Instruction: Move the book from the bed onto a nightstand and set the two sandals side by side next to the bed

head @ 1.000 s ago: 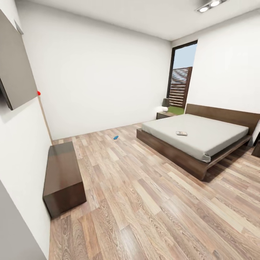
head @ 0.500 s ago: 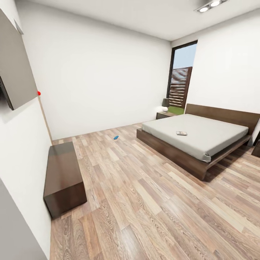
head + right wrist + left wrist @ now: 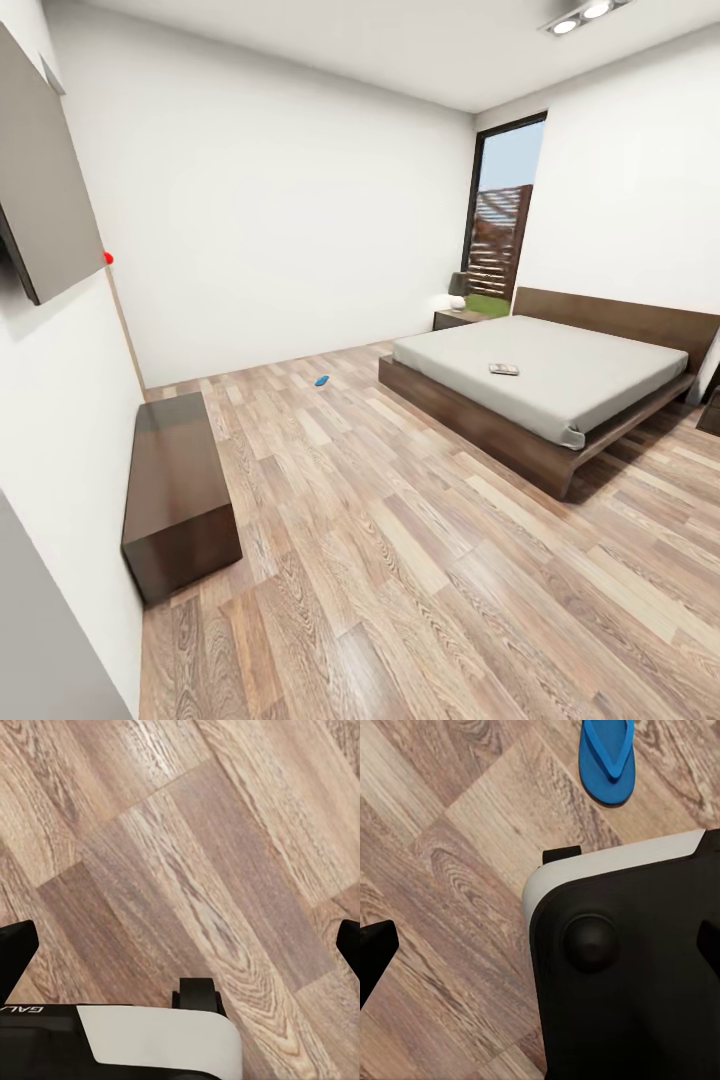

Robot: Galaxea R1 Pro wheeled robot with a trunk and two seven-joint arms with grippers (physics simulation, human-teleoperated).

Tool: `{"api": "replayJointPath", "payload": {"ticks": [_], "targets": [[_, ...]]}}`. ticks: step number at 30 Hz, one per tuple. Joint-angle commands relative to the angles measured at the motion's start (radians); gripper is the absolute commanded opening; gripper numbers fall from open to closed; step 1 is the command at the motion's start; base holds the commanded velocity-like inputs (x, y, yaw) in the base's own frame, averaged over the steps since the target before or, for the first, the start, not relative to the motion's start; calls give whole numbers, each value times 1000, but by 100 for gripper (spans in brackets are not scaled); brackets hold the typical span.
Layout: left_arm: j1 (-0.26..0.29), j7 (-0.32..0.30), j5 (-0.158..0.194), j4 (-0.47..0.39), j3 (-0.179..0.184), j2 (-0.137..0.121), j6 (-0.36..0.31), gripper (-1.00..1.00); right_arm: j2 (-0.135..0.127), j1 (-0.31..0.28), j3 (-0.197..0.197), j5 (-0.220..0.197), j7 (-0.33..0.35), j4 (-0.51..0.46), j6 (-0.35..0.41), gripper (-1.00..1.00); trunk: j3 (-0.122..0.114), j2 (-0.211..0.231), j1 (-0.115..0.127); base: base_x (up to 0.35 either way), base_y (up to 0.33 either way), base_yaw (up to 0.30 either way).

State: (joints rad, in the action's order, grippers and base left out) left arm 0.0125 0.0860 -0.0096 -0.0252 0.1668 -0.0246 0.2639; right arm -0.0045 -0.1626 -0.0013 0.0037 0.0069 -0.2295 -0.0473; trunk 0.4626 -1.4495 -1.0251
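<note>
Book (image 3: 503, 370) lies on the bed (image 3: 560, 385) — one sandal (image 3: 321, 381) on the floor beyond. Second sandal (image 3: 607, 759) lies beside the robot base (image 3: 637, 967). Both grippers' opening — cannot tell.

Your head camera looks from high near the left wall across the wood-plank floor (image 3: 400, 560) toward the bed (image 3: 545, 385). Both wrist cameras face straight down, close over that same floor (image 3: 450, 870) (image 3: 187, 870).

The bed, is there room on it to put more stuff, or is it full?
Lots of room. The bed has just one small book lying near the middle of the grey mattress; the rest, toward the headboard and toward the foot, is bare. The floor in front of the bed is open too, with one blue sandal far off near the back wall.
</note>
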Motion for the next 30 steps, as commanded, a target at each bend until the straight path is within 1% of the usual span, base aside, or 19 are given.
{"api": "replayJointPath", "payload": {"ticks": [1, 18, 30], "targets": [[1, 6, -1, 1, 8, 0, 3, 100, 0, 0, 0, 0, 1, 1, -3, 100, 1, -1, 0, 0, 4, 0], [1, 6, -1, 1, 8, 0, 2, 100, 0, 0, 0, 0, 1, 1, -3, 100, 1, -1, 0, 0, 3, 0], [1, 6, -1, 1, 8, 0, 3, 100, 0, 0, 0, 0, 1, 1, -3, 100, 1, -1, 0, 0, 48, -4]]}}
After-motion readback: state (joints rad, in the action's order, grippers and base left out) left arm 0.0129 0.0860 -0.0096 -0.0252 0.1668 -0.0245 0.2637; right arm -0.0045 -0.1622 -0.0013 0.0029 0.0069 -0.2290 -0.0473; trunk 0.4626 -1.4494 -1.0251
